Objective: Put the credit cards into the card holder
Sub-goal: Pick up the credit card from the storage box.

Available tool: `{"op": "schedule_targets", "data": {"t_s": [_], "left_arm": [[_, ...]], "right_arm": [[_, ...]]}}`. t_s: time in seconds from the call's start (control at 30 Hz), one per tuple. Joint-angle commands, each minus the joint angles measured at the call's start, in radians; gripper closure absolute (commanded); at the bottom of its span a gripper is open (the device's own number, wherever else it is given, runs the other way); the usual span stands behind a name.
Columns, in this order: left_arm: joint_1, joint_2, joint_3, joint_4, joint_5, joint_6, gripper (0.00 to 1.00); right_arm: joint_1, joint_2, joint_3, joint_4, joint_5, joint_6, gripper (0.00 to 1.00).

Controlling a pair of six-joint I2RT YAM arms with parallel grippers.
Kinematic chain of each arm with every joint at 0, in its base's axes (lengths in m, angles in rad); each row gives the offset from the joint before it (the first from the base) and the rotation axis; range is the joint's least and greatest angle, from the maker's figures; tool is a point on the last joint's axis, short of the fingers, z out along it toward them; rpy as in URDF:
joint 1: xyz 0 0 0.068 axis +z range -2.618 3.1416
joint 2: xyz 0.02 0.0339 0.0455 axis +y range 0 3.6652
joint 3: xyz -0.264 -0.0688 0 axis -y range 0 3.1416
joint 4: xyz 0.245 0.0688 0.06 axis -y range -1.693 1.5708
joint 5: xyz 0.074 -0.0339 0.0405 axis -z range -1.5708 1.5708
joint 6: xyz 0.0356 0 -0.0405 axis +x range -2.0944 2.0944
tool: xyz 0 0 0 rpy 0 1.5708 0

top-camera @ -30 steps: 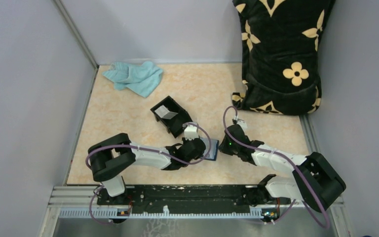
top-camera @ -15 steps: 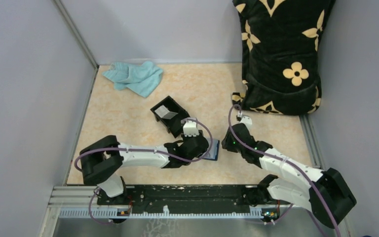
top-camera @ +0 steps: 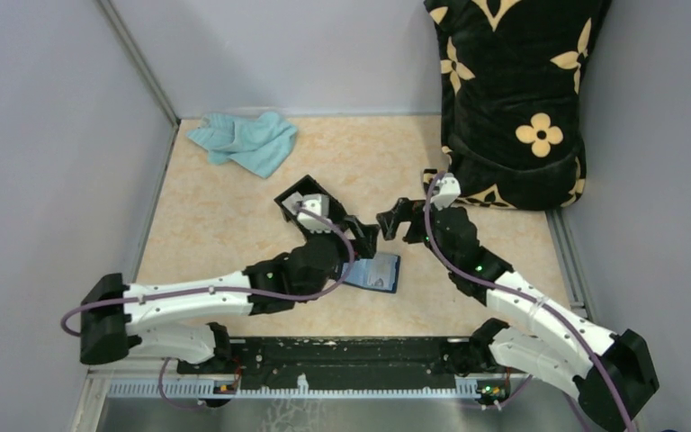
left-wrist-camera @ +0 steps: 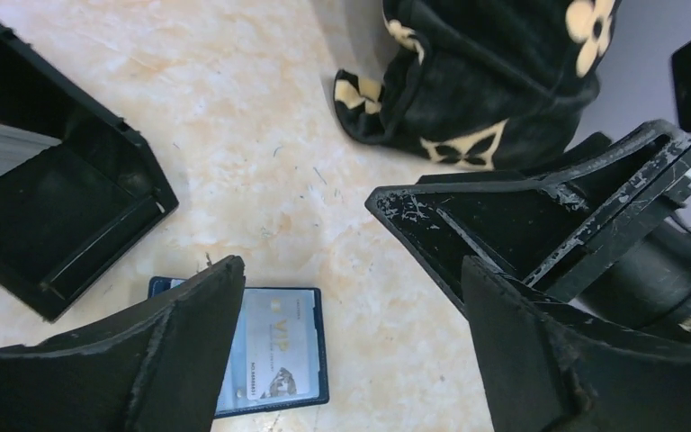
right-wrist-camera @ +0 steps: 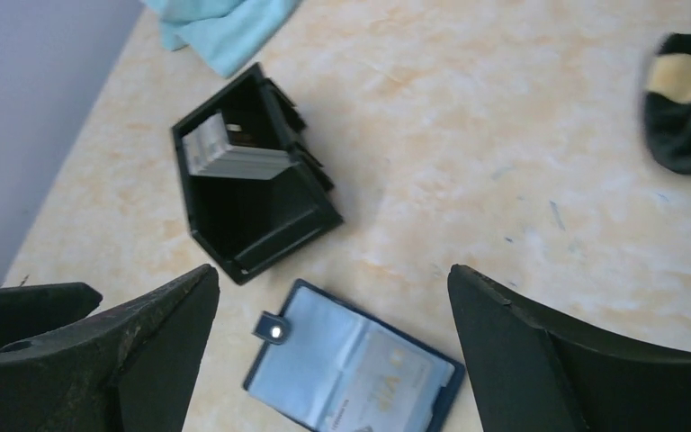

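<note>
card holder [top-camera: 373,272] lies open and flat on the table [top-camera: 234,234], between the two arms, its tab with silver snap [right-wrist-camera: 274,330] pointing toward the black box [right-wrist-camera: 252,193]. One pale card [left-wrist-camera: 274,346] printed VIP sits in a pocket on the holder's half away from the snap. Black box is just beyond the card holder on its far-left side, close to the tab but not touching in the right wrist view; grey-white cards [right-wrist-camera: 234,155] stand in a stack inside it at the end farthest from the holder. left claw [left-wrist-camera: 351,270] hangs over the card holder's far-left edge, fingers spread wide, nothing between them. right claw [right-wrist-camera: 333,274] hangs above the holder's far side, also spread wide and empty, close to the left claw. Teal cloth [top-camera: 243,142] lies well beyond the card holder to the far left, black flowered cushion [top-camera: 513,99] well beyond it to the far right
</note>
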Motion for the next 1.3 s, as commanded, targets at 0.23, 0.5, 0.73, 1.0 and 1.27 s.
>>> {"op": "schedule_targets", "data": {"t_s": [0.23, 0.5, 0.73, 1.0, 1.27], "left_arm": [[0.004, -0.339, -0.288, 0.101, -0.093, 0.018, 0.01], [0.004, -0.370, -0.231, -0.350, -0.195, -0.320, 0.10], [0.002, -0.311, -0.132, -0.957, -0.249, -0.941, 0.14], [0.005, -0.307, -0.180, -1.132, -0.273, -1.220, 0.18], [0.036, -0.221, -0.179, -1.189, -0.289, -1.274, 0.19]], "right_arm": [[0.005, 0.315, 0.198, 0.436, -0.443, -0.032, 0.02], [0.062, 0.634, 0.608, 0.120, -0.373, -0.212, 0.12], [0.081, 0.952, 0.987, -0.191, -0.397, -0.310, 0.17], [0.099, 1.160, 1.202, -0.336, -0.414, -0.350, 0.29], [0.107, 1.289, 1.331, -0.415, -0.438, -0.365, 0.38]]}}
